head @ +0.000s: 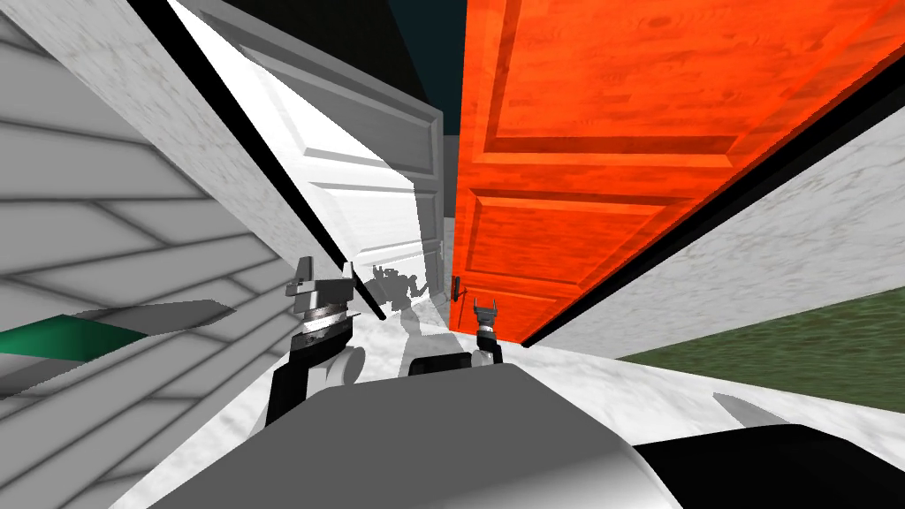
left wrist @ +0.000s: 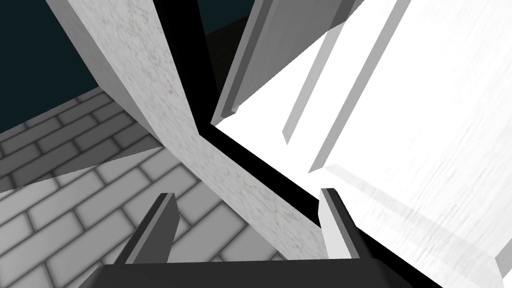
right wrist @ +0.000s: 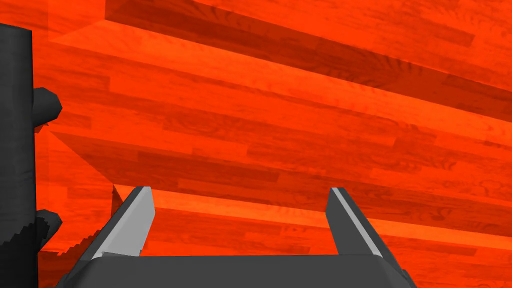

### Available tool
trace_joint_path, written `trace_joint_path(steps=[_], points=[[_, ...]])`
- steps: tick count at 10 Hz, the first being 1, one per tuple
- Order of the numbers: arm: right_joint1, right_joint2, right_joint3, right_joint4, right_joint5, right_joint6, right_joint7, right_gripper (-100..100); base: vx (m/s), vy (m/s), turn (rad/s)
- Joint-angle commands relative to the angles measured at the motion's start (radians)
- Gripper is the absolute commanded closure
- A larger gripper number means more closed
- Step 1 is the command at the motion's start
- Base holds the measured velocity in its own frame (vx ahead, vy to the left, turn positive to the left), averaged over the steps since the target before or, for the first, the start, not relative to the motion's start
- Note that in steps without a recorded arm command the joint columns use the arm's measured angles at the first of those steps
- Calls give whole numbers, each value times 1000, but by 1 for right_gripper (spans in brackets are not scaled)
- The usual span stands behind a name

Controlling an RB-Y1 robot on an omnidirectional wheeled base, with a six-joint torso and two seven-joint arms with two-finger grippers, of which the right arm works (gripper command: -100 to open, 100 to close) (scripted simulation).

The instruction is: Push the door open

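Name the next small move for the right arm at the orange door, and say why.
Probably ease the right gripper straight forward until its open fingers meet the orange door. It faces the panel squarely, close beside the dark handle plate. A push there should act near the door's free edge, which the head view shows next to the gap between the doors.

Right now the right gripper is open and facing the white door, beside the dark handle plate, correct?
No. The right gripper is open and beside the dark handle plate, but the door it faces is the orange wood-grain door, not a white one. The right wrist view shows this.
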Motion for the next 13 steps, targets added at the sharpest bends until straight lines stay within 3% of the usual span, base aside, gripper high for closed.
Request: trace_joint_path(steps=[1, 12, 13], points=[[-10, 2, 11, 29, -28, -8, -28, -100, -15, 106, 127], [-57, 10, 72, 200, -163, -65, -176, -100, -15, 104, 96], [-57, 13, 68, 192, -152, -64, -163, -100, -5, 63, 6]])
